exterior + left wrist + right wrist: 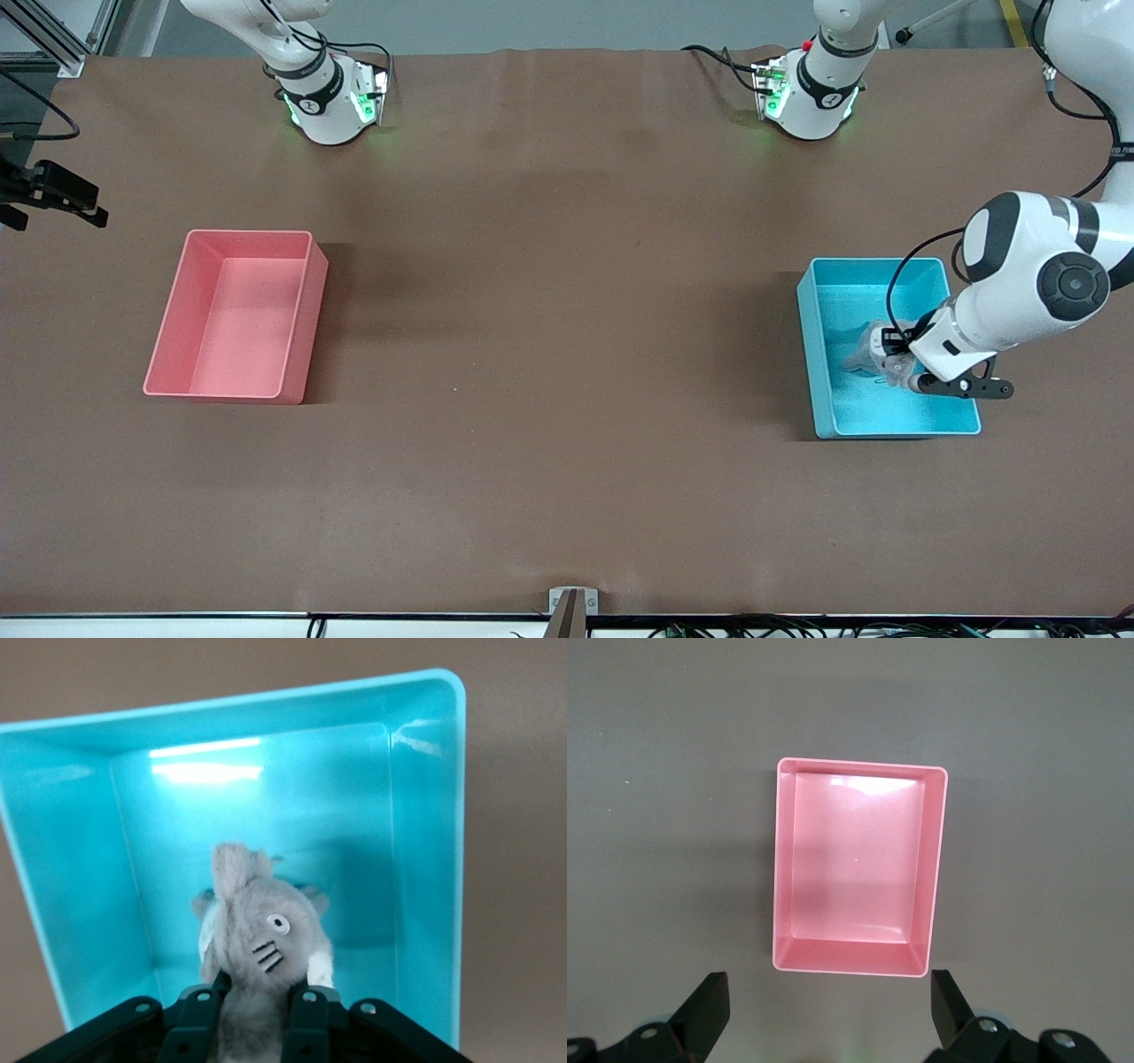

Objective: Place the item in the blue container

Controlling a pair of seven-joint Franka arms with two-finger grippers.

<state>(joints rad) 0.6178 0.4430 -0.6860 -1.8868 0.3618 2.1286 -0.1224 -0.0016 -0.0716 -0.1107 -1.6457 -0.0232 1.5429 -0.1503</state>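
The blue container [808, 354] stands toward the left arm's end of the table. My left gripper [890, 363] is above it, shut on a grey plush toy [864, 350]. In the left wrist view the plush toy [261, 939], with one eye and black whisker marks, sticks out from between the fingers of the left gripper [257, 992] over the floor of the blue container [425, 859]. Whether the toy touches the floor I cannot tell. My right gripper [828, 1005] hangs open and empty high over the table by the pink bin; its fingers show at the left edge of the front view.
A pink bin [235, 315] of the same size stands empty toward the right arm's end of the table, and the pink bin [855, 859] also shows in the right wrist view. Brown tabletop stretches between the two bins. Both arm bases stand along the table's edge farthest from the front camera.
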